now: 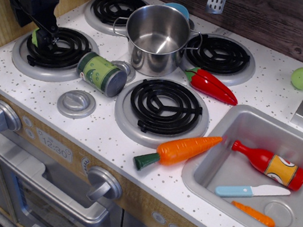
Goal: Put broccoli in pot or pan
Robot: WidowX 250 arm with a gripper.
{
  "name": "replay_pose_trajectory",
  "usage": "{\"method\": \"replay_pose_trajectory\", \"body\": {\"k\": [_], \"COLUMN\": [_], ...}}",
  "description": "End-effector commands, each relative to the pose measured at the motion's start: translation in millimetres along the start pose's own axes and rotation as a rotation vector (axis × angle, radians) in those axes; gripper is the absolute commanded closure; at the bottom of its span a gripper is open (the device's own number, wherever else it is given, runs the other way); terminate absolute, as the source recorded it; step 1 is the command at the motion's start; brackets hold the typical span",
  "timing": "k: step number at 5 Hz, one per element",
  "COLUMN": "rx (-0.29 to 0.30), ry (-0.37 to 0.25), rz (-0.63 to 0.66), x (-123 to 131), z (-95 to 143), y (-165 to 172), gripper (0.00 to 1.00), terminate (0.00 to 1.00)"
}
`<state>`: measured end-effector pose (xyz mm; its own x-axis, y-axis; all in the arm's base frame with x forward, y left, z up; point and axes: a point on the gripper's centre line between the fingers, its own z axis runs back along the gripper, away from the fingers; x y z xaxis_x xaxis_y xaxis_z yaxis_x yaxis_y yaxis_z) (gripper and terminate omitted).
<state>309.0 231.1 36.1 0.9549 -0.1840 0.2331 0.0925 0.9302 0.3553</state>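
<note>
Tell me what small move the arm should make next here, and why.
Probably a small shift to bring the open fingers around the broccoli, then close. The tool sits low over the front-left burner and is still open at the broccoli, of which only a green sliver shows. The empty pot stands to the right with a tall rim, so the broccoli likely needs height before it travels across.
</note>
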Motion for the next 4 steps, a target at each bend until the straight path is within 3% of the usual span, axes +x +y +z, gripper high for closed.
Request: {"method": "replay_pose_trajectory", "body": {"k": [1, 2, 3, 4], "rx": [-0.015, -0.078, -0.071, -0.045], "ry": [-0.042, -0.003, 0.029, 0.085], "rz": [-0.045, -0.068, -0.076, -0.076], "x": [12, 19, 25, 37], "z": [0, -9, 5, 41], "y": [16, 11, 9, 9], "gripper": [0.0, 1.0, 1.0, 1.0], "terminate": [0.0, 0.0, 0.0, 0.0]}}
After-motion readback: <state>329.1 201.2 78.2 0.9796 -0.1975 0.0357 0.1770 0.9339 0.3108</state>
